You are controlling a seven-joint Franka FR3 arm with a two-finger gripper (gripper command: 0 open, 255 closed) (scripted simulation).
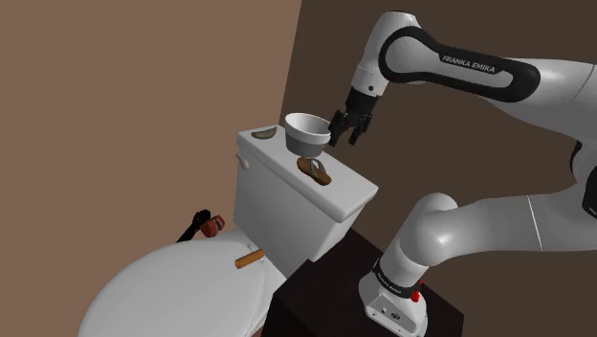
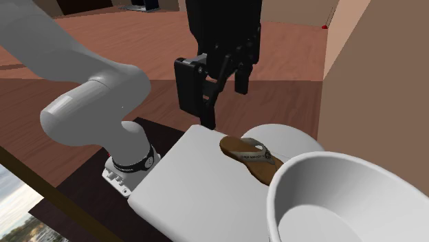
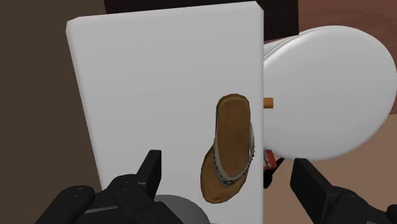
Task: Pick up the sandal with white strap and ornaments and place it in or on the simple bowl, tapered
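Hovering above the toilet tank lid [image 3: 159, 83], we hold our fingers [image 3: 151, 168] spread wide and empty; the brown sandal [image 3: 230, 143] lies flat on it beside the white bowl [image 1: 306, 142].

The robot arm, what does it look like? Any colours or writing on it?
The arm is smooth, rounded and glossy white, with dark bands at its joints. One black band reads FRANKA EMIKA in white letters. A black collar rings its foot, beside a small red dot. The pincer is all black and blocky, with two fingers.
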